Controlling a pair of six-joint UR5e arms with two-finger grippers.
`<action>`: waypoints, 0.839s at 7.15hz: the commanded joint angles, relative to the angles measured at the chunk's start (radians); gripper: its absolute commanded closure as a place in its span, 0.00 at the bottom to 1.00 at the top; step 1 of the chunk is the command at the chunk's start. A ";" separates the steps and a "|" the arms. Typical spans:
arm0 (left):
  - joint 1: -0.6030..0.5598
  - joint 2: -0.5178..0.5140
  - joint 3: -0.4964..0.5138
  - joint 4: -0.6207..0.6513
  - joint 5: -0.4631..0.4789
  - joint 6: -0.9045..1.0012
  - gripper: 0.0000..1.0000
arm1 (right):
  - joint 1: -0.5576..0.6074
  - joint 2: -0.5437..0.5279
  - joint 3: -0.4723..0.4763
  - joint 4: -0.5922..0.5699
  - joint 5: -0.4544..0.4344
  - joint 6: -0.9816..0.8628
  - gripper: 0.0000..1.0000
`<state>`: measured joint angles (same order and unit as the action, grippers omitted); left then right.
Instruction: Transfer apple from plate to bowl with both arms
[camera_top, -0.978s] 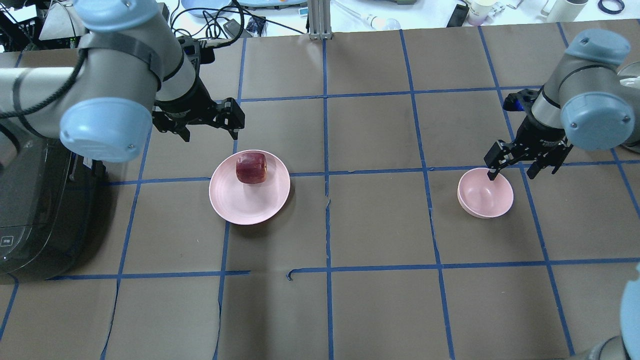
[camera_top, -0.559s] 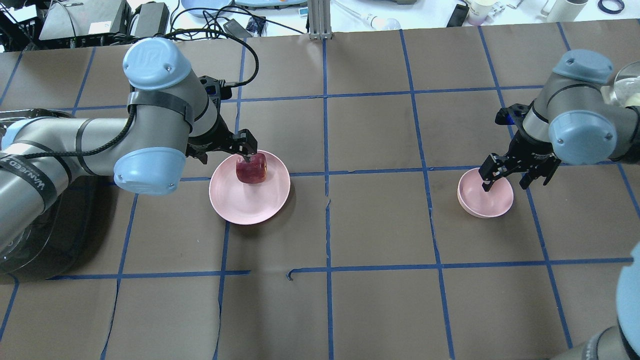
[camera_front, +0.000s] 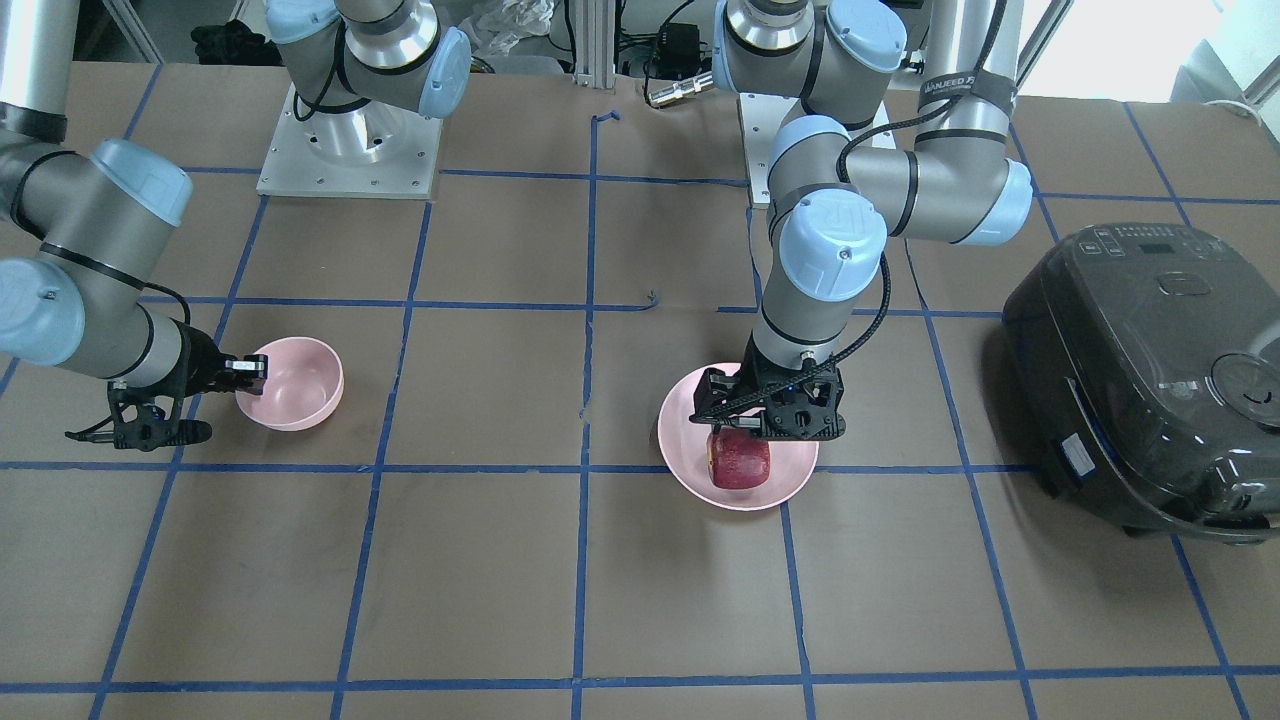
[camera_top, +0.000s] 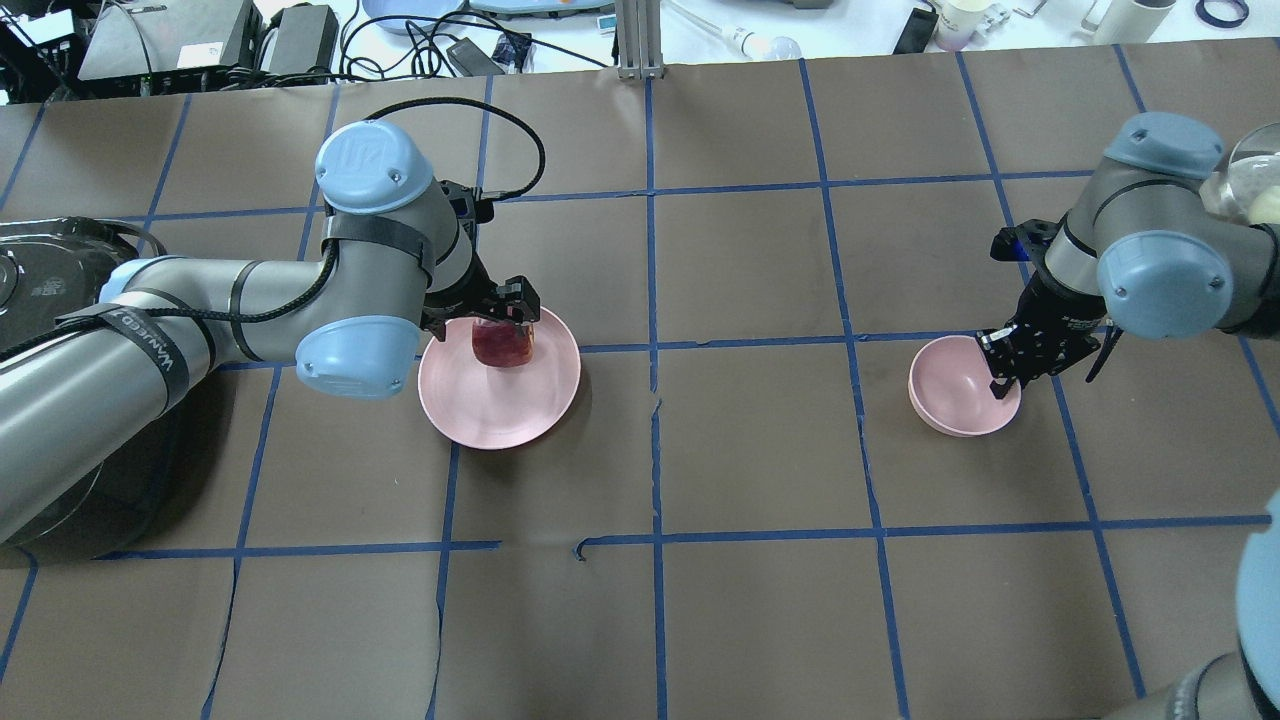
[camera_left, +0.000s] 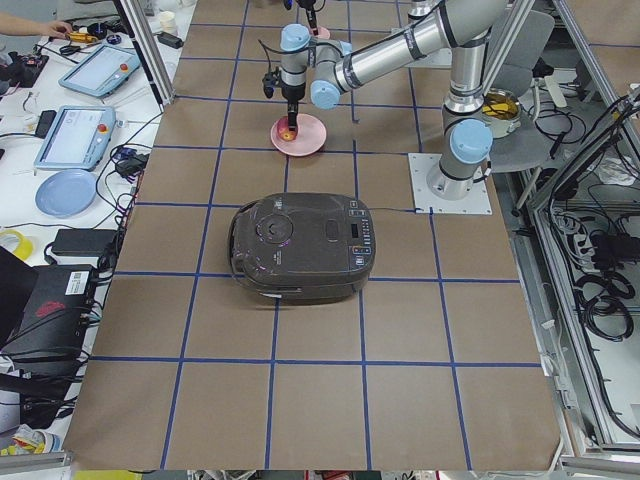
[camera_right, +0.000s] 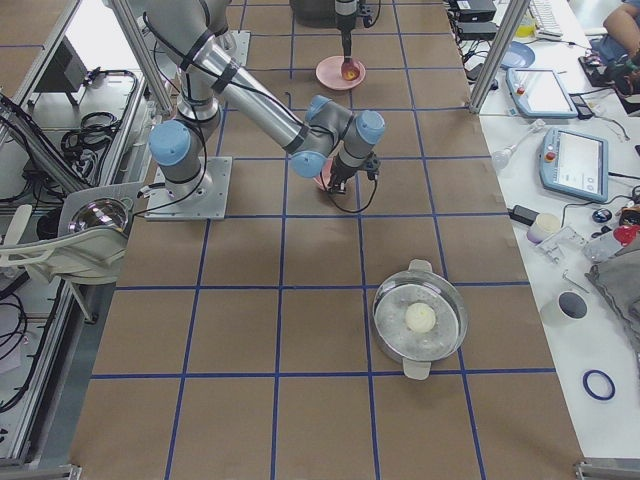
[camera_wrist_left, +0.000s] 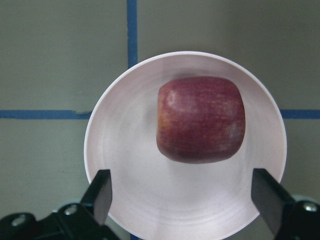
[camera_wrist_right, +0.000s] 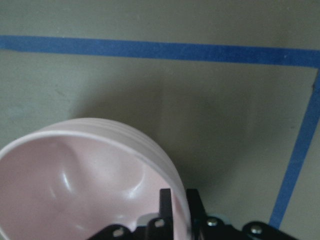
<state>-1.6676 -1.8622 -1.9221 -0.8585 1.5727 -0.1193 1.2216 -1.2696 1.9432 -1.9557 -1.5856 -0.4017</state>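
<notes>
The dark red apple (camera_top: 503, 345) lies on the far part of the wide pink plate (camera_top: 490, 410). My left gripper (camera_top: 500, 310) hangs right over the apple and is open. In the left wrist view its fingers (camera_wrist_left: 100, 192) stand wider apart than the apple (camera_wrist_left: 200, 120) on the plate (camera_wrist_left: 125, 150). The small deep pink bowl (camera_top: 955, 395) stands to the right. My right gripper (camera_top: 1003, 385) is closing on the bowl's right rim. The right wrist view shows the gripper's fingers closing on either side of the wall of the bowl (camera_wrist_right: 75, 185). The front view shows the apple (camera_front: 740, 462), plate (camera_front: 680, 440) and bowl (camera_front: 295, 385).
A dark rice cooker (camera_front: 1150, 370) stands on the robot's left side, under the left arm (camera_top: 200, 300). A metal pot (camera_right: 420, 320) with a white ball in it stands beyond the right arm. Blue tape lines cross the brown table cover (camera_top: 750, 450).
My left arm has swung in and down from behind the plate to right over the apple. My right gripper has gone from open over the bowl to closing on its rim.
</notes>
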 joint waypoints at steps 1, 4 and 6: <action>-0.003 -0.046 0.002 0.030 0.001 -0.006 0.00 | 0.001 -0.014 -0.026 0.061 0.019 0.006 1.00; -0.014 -0.089 0.002 0.062 0.003 -0.007 0.03 | 0.101 -0.019 -0.041 0.129 0.220 0.102 1.00; -0.015 -0.097 0.003 0.075 0.010 -0.003 0.27 | 0.346 -0.019 -0.044 0.095 0.225 0.370 1.00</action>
<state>-1.6813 -1.9536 -1.9195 -0.7895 1.5792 -0.1240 1.4308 -1.2884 1.9011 -1.8433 -1.3709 -0.1816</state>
